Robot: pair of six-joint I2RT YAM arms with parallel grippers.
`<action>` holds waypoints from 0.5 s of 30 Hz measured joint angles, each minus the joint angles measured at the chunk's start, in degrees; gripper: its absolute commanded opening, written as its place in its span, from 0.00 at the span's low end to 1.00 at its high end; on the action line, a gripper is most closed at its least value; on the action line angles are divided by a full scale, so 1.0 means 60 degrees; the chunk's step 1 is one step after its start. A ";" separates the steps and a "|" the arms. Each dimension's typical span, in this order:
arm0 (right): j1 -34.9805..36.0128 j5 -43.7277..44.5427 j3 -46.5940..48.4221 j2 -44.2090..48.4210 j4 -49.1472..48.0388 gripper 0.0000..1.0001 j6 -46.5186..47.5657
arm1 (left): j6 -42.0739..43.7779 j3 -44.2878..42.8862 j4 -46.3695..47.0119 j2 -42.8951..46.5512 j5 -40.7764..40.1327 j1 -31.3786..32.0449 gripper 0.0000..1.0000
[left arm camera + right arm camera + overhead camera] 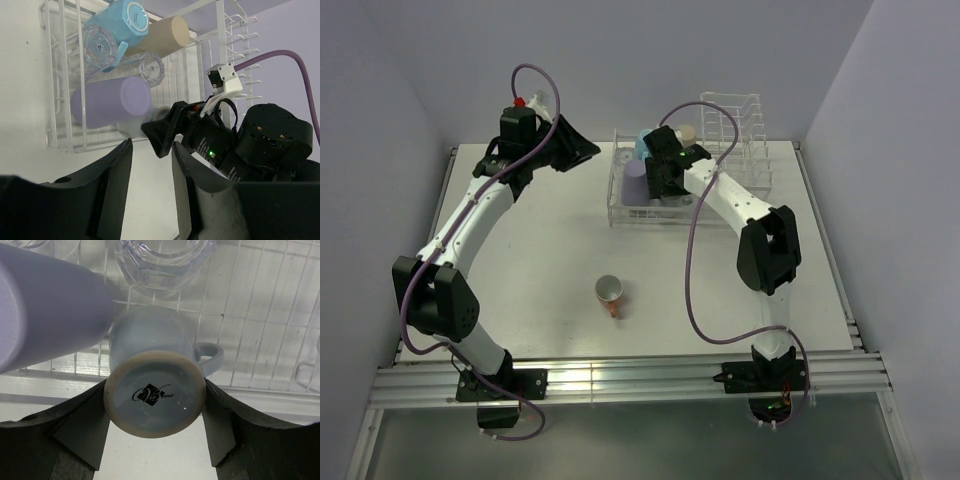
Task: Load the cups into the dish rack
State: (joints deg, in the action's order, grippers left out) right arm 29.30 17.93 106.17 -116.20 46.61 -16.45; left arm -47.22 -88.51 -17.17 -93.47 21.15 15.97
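While the right pincer (155, 395) clamps the grey mug (150, 335) upside down at the near edge of the rack (265, 320), beside the purple cup (45, 315), a gentle release should seat it; the left pincer (150, 155) gapes empty.

White table (520, 260), dish rack (735, 125), orange-handled mug (609, 292)

The pale grey-blue mug (155, 390) bore a black logo on its base; the purple cup (110, 106) was plain; the small mug (609, 292) had an orange handle.
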 measured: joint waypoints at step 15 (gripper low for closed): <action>0.0186 0.0594 0.0142 -0.0015 0.0313 0.78 -0.0106 | 0.0011 0.0000 -0.0058 0.0000 0.0029 -0.0007 0.47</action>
State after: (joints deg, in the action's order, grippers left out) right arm 30.41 21.50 107.02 -116.29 48.49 -17.08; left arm -47.16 -88.51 -17.52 -93.47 21.32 15.92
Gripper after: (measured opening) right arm 0.770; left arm 0.469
